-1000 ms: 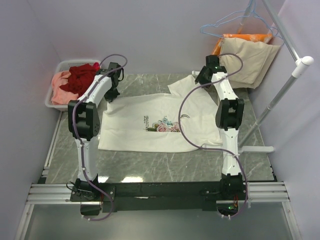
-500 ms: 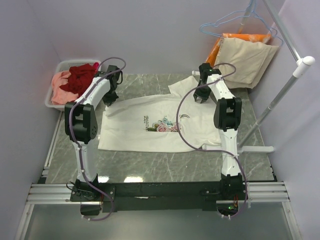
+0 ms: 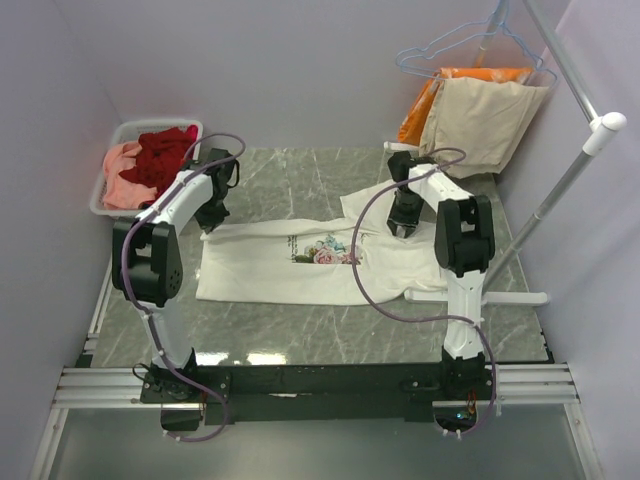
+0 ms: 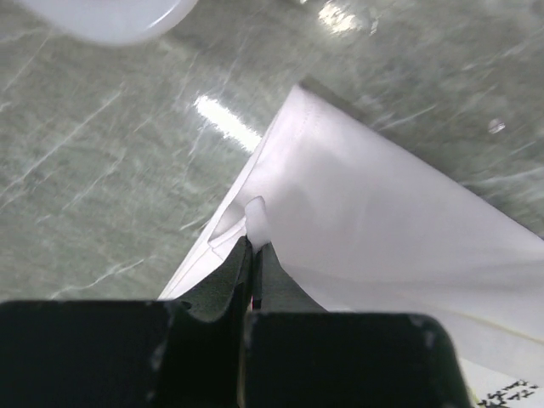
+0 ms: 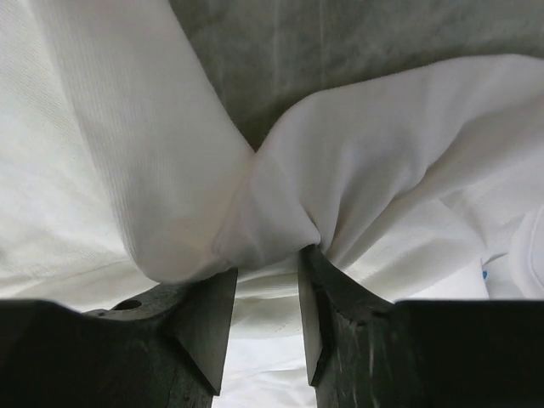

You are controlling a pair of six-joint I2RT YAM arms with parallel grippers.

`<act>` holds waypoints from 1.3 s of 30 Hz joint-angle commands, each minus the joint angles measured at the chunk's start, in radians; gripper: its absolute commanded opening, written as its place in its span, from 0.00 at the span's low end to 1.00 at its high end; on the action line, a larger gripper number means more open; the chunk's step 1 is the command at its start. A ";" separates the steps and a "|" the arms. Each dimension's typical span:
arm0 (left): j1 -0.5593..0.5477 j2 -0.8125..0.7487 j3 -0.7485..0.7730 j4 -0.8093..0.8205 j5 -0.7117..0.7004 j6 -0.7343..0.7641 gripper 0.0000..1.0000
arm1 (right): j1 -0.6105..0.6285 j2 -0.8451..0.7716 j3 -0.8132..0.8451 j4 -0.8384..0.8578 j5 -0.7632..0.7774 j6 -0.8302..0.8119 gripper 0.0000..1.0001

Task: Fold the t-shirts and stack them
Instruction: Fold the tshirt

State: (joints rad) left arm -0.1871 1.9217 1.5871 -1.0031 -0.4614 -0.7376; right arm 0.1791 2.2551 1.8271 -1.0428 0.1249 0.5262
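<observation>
Left claw [image 4: 252, 246], right claw [image 5: 268, 272] clamped on white flower-print cotton tee [image 3: 270, 280]; far hem now dragged toward near edge of surface [image 3: 300, 170], fold underway.

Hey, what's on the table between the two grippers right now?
Only the white t-shirt: its far edge runs from the left gripper to the right gripper, seen in the top view.

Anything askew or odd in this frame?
The white t-shirt lies unevenly folded: its right side bunches in the right gripper, one sleeve sticking out behind, while the left gripper pinches a flat corner.
</observation>
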 commanded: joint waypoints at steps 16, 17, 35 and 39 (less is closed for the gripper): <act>0.000 -0.069 -0.012 0.035 -0.019 -0.005 0.01 | 0.036 -0.010 0.312 0.161 0.156 -0.052 0.47; 0.001 -0.066 -0.010 0.035 -0.017 -0.005 0.01 | 0.036 0.023 0.392 0.156 0.151 -0.061 0.48; 0.002 -0.001 0.096 -0.014 -0.006 0.007 0.01 | -0.015 0.310 0.615 0.122 0.062 -0.095 0.53; 0.002 0.017 0.112 -0.020 -0.003 0.015 0.01 | -0.035 0.284 0.597 0.180 0.073 -0.101 0.53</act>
State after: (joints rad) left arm -0.1867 1.9293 1.6474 -1.0073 -0.4683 -0.7410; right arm 0.1680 2.5755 2.3901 -0.9142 0.1761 0.4450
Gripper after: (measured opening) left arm 0.026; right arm 0.527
